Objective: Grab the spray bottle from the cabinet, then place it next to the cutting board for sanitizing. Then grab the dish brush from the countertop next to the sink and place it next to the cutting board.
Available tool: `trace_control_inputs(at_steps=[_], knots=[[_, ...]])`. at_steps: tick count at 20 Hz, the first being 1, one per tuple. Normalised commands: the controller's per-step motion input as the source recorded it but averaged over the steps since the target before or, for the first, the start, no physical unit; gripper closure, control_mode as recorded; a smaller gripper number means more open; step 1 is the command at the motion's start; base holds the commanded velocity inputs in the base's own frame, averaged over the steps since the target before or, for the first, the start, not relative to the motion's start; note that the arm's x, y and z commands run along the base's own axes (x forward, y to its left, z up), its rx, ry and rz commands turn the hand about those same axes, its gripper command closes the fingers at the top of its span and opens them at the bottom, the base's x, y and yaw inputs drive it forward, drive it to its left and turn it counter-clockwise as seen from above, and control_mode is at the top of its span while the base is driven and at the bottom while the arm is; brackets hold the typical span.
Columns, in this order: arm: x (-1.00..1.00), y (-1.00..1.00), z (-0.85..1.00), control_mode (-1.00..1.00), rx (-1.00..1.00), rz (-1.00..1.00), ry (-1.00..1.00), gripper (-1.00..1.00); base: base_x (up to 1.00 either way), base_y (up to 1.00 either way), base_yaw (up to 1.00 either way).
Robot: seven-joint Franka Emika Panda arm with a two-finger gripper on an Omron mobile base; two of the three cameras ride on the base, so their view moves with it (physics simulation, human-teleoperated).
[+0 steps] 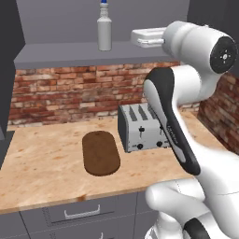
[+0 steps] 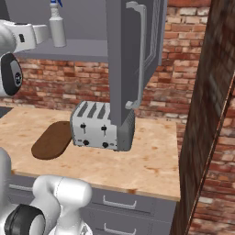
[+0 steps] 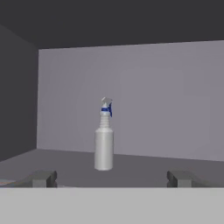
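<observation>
The spray bottle (image 1: 104, 30) (image 2: 57, 25) (image 3: 104, 140) stands upright on the grey shelf of the open cabinet (image 1: 88, 53), pale grey with a blue-tipped nozzle. My gripper (image 3: 111, 178) is open at shelf height, facing the bottle from some way off, its fingertips (image 3: 42, 178) spread wide on either side of it. The hand (image 1: 147, 37) (image 2: 39, 33) sits right of the bottle in the left base view. The dark brown cutting board (image 1: 101, 152) (image 2: 51, 140) lies flat on the tan countertop (image 1: 42, 163) left of the toaster. The dish brush and sink are out of view.
A silver toaster (image 1: 142, 127) (image 2: 102, 126) stands on the countertop right of the board. The open cabinet door (image 2: 133, 55) with its long bar handle hangs above the toaster. A brick wall runs behind, and a dark tall unit (image 2: 206, 119) closes the right side. Grey drawers (image 1: 81, 212) lie below.
</observation>
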Motion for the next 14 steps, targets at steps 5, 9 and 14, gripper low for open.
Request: trace_control_inputs(at_steps=[5,9,14], knots=[[0.54,0.30,0.00,-1.00,0.00,0.00,0.00,-1.00,0.00,0.00,0.00],[0.51,0.20,0.00,-1.00,0.00,0.00,0.03,-1.00,0.00,0.00,0.00],[0.34,0.01,0.00,-1.00,0.00,0.00,0.03,-1.00,0.00,0.00,0.00]])
